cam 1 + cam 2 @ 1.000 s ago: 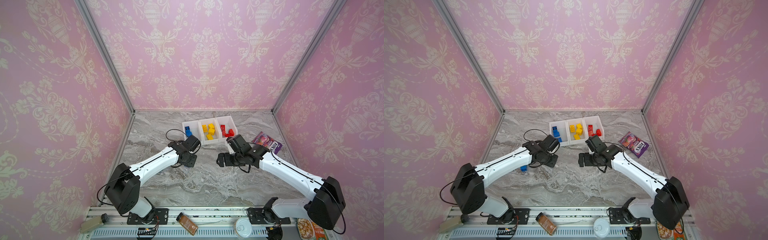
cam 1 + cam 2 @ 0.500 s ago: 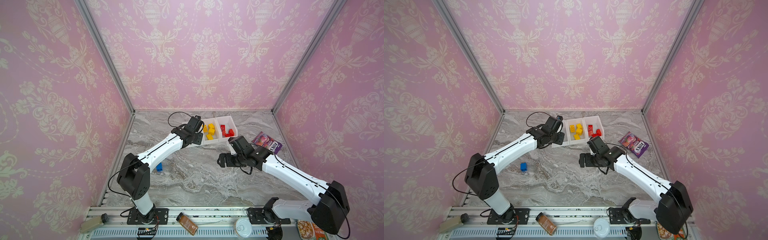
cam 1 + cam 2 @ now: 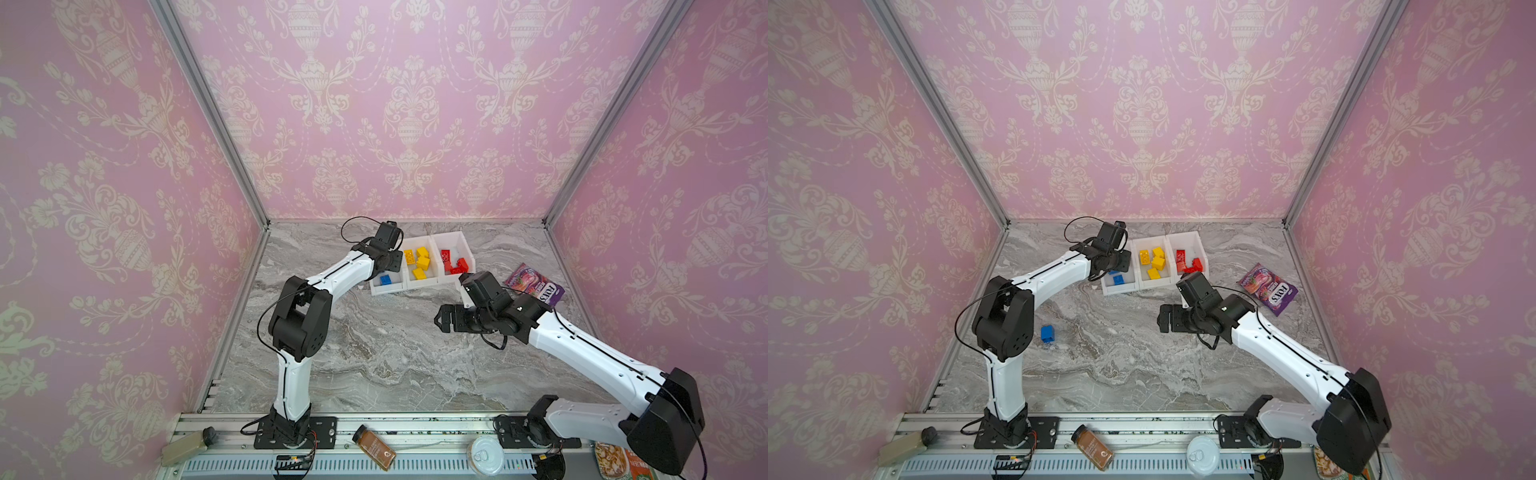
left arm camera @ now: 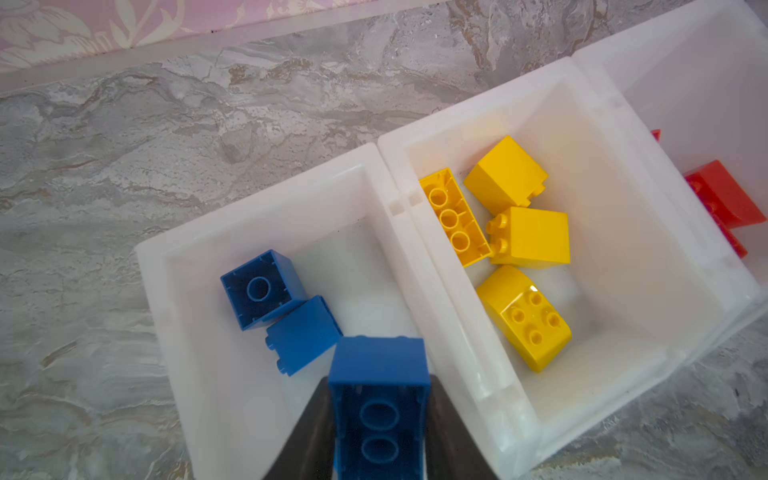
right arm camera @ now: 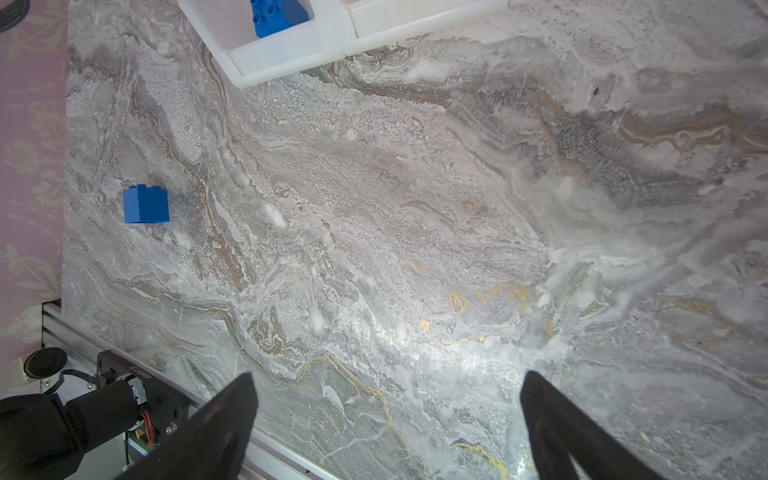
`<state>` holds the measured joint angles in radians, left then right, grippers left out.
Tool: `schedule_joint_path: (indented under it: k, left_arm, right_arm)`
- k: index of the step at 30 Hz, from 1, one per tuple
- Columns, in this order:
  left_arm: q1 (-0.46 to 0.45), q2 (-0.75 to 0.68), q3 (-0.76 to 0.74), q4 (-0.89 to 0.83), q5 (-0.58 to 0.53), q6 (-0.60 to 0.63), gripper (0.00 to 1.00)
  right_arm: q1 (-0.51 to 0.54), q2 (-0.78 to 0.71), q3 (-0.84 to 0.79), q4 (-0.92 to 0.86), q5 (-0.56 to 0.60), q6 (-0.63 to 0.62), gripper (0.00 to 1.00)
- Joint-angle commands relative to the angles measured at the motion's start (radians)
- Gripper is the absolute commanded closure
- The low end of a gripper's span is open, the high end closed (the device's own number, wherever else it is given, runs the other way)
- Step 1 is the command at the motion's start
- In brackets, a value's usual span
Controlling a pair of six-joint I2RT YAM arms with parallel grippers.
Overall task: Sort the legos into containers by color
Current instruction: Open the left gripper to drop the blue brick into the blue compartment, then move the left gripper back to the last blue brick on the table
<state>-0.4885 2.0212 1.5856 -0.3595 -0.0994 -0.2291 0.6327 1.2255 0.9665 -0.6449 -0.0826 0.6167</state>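
Three joined white containers (image 3: 419,286) stand in a row at the back of the marble table. Blue legos (image 4: 259,289) lie in the left container (image 4: 257,208), yellow legos (image 4: 525,237) in the middle one (image 4: 478,120), and red legos (image 3: 453,262) in the right one. My left gripper (image 4: 379,382) hangs over the left container, shut on a blue lego (image 4: 380,407) with its hollow underside toward the camera. Another blue lego (image 3: 1047,333) sits loose on the table at the left, also seen as a blue lego (image 5: 146,204) in the right wrist view. My right gripper (image 5: 388,374) hovers open over bare table.
A purple candy packet (image 3: 536,284) lies right of the containers. On the front rail sit a brown spice bottle (image 3: 374,446) and a round white-lidded can (image 3: 486,455). Pink walls close in the left, back and right sides.
My left arm swung from the table's middle back to the left container, carrying the blue lego. The right arm hardly moved.
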Motion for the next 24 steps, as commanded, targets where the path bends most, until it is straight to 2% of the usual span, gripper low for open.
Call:
schedule_joint_path:
  k: [1, 6, 15, 24]
  left_arm:
    - [0.005, 0.029, 0.05, 0.033, 0.015, 0.028, 0.71]
    - [0.009, 0.054, 0.054, 0.03, 0.001, 0.03, 0.67]
    - [0.013, 0.05, 0.052, 0.015, -0.002, 0.027, 0.42]
    - [0.013, -0.015, 0.008, 0.027, 0.023, 0.01, 0.31]
  right_arm:
    - [0.011, -0.007, -0.011, 0.006, -0.008, 0.018, 0.0]
    - [0.012, -0.013, -0.008, -0.001, -0.002, 0.019, 0.0]
    - [0.012, -0.008, -0.006, -0.001, -0.003, 0.017, 0.0]
    - [0.012, 0.004, -0.006, 0.0, -0.005, 0.013, 0.0]
